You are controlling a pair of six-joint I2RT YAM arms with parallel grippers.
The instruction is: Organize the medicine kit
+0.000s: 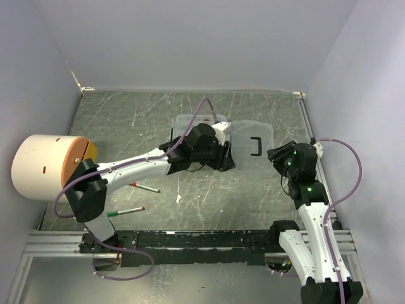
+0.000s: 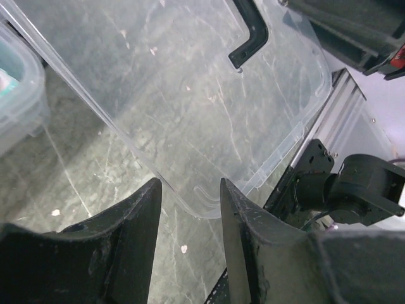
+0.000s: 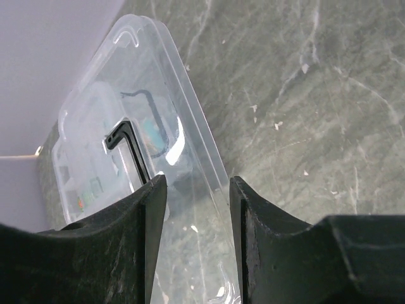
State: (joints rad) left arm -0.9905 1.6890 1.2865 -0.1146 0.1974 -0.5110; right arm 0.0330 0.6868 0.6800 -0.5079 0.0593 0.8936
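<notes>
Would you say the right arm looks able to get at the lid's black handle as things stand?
Probably not: the right gripper is closed on the edge of the clear lid, though the black handle lies just ahead with nothing between.

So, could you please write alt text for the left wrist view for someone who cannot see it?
The two dark fingers of the left claw stand apart, with a rounded corner of the clear lid between them and the grey marbled table beneath. The lid's black handle shows at the top, the clear box at the left edge.
</notes>
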